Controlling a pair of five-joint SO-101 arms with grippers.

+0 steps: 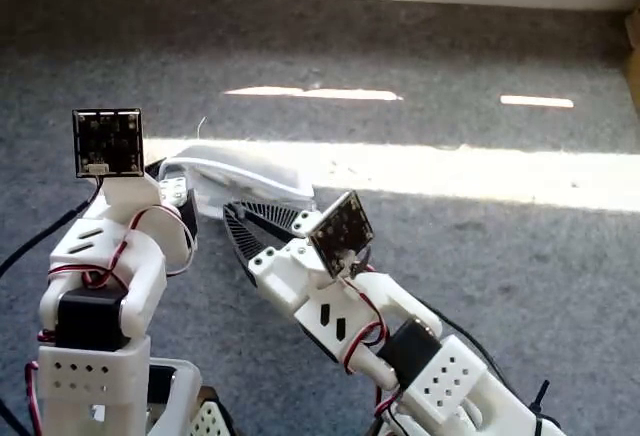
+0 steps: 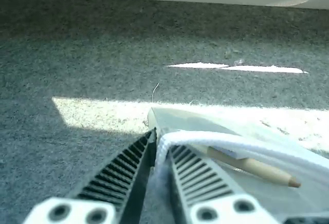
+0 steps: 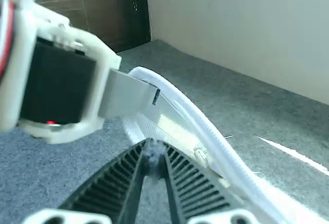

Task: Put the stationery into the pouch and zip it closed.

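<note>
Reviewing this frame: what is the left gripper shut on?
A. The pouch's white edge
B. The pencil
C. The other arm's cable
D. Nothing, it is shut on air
A: in the left wrist view the left gripper is closed on the white zip edge of the pouch, while the pencil lies inside the pouch, away from the gripper.
</note>
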